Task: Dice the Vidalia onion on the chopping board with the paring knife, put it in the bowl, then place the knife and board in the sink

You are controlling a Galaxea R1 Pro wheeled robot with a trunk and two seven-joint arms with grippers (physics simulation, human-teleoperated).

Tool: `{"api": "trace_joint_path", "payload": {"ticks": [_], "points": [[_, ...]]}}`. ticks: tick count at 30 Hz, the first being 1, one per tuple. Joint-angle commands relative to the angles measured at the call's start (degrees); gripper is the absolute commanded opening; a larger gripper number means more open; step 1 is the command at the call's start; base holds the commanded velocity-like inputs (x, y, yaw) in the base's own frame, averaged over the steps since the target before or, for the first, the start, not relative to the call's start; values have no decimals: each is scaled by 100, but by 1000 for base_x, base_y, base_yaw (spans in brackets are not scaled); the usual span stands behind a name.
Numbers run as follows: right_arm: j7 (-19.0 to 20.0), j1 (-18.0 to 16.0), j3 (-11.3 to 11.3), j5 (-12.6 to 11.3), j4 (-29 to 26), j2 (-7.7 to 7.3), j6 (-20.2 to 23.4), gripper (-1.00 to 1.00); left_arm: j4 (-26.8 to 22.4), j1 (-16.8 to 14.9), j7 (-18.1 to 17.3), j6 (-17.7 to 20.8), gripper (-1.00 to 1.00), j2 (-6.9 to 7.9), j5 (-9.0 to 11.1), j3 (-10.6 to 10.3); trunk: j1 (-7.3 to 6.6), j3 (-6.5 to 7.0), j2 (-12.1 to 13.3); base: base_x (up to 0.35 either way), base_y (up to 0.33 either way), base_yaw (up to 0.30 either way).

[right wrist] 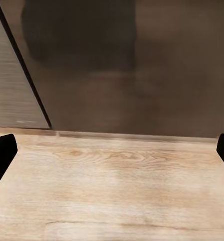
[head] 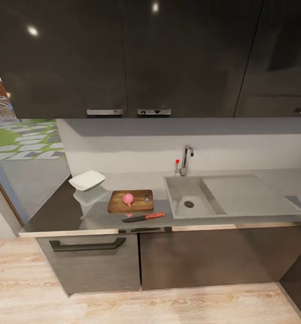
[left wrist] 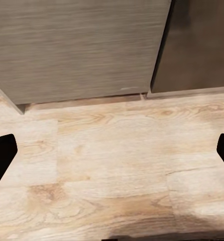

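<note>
Kitchen: I had the dark upper cabinets (head: 123, 58) ahead and the wooden floor (head: 123, 306) under the base
Table: the grey table (head: 240, 220) ran along the wall, well above where both arms hung
Sink: the sink (head: 188, 198) sat right of the board, and I saw nothing in its basin
Chopping board: the chopping board (head: 130, 201) lay between bowl and sink
Bowl: the bowl (head: 87, 180) stood just beyond the board's left end
Paring knife: the paring knife (head: 143, 217) lay on the table just in front of the board, red handle toward the sink
Onion: the pink onion (head: 128, 199) rested on the board, apparently whole, so I judged dicing was the step in hand
Left tool: the left tool (left wrist: 112, 155) pointed at the floor by the drawer front, fingertips wide apart and empty
Right tool: the right tool (right wrist: 112, 155) likewise, fingertips apart, nothing between
How I'd do it: roll closer, raise the right arm, and take the knife by its handle; knife and onion were well apart from both tools
</note>
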Motion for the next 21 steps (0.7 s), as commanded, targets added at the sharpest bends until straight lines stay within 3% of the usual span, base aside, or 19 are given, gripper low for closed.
{"api": "trace_joint_path", "payload": {"ticks": [1, 21], "points": [[-26, 1, 6, 21, -7, -1, -4, 100, -3, 0, 29, -12, 100, 6, 5, -17, 4, 0, -10, 0, 0, -59], [-26, 1, 8, 24, -4, -1, -3, 100, 41, 0, 29, -7, 100, 6, 5, -17, 4, 184, -10, 0, 0, -57]]}}
